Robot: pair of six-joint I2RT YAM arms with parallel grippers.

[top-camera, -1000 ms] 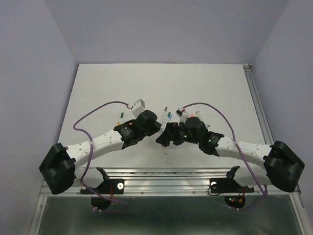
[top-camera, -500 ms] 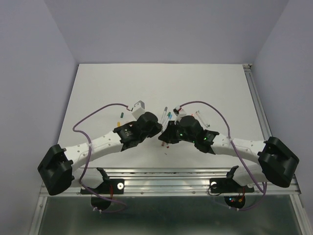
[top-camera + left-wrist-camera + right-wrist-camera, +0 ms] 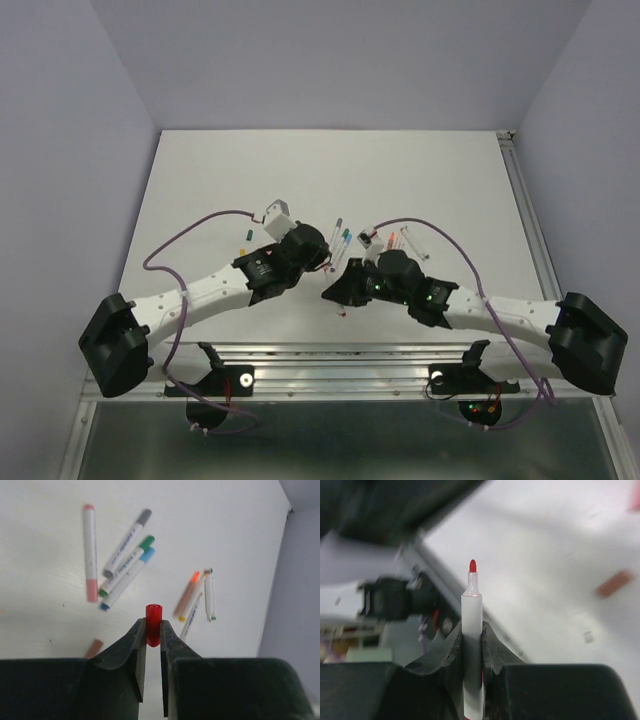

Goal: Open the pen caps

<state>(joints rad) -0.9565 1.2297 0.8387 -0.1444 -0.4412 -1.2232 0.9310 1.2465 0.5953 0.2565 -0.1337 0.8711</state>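
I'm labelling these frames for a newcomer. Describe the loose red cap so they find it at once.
Look above the white table, where the left fingers reach over scattered pens. Pinched between their tips is the red cap, a stubby cylinder poking out past them; unlike the pens beyond, it has no long white barrel.

Uncapped white pen upright between the right jaws, bare red tip uppermost, blurred tabletop behind.
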